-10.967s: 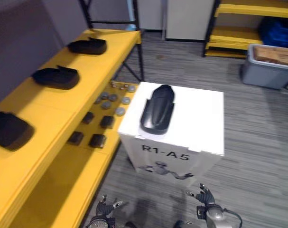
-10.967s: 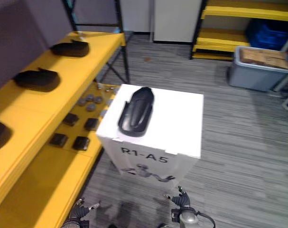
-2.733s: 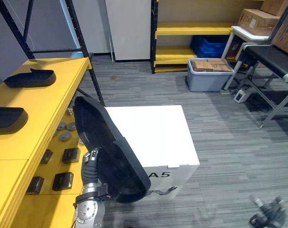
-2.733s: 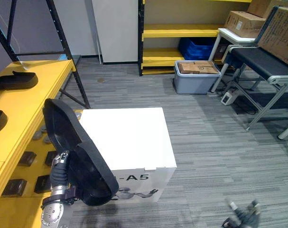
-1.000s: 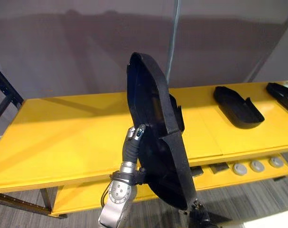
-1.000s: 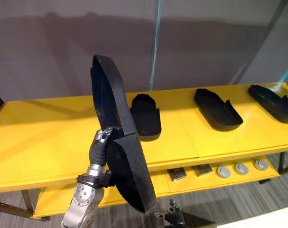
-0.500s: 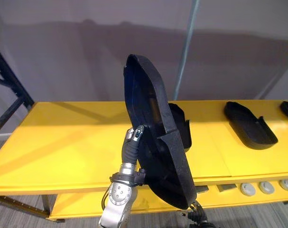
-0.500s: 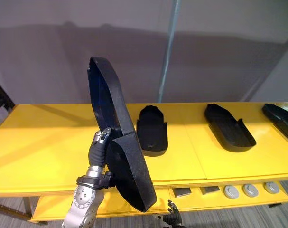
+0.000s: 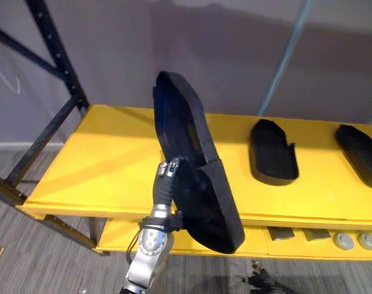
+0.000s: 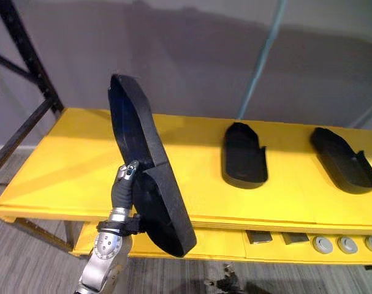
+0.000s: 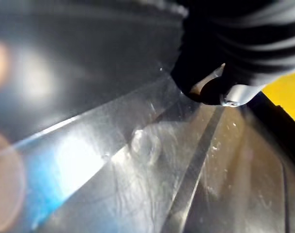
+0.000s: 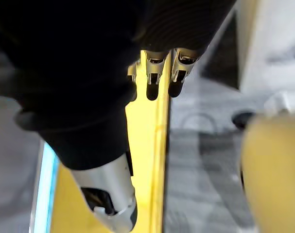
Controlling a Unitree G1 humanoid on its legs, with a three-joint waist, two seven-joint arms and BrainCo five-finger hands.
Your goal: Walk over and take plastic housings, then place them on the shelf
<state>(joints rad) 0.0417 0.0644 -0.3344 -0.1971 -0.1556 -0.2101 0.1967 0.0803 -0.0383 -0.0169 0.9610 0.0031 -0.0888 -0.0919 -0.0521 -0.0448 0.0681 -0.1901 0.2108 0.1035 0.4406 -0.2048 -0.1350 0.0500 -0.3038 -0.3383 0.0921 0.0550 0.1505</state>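
Note:
My left hand is shut on a long black plastic housing and holds it upright on edge, in front of the yellow shelf. The housing's lower end hangs past the shelf's front edge. In the left wrist view its glossy inner face lies right against the hand's dark cover. Two more black housings lie flat on the shelf to the right. My right hand hangs low by the floor, and its fingers are straight.
A black rack upright and its diagonal brace stand at the shelf's left end. The lower yellow shelf holds small grey discs and dark blocks. A grey wall backs the shelf. Grey carpet lies at lower left.
The whole picture has shifted leftwards along the shelf, so more of the rack's left upright now shows. My left hand still holds the housing upright. The right hand stays low.

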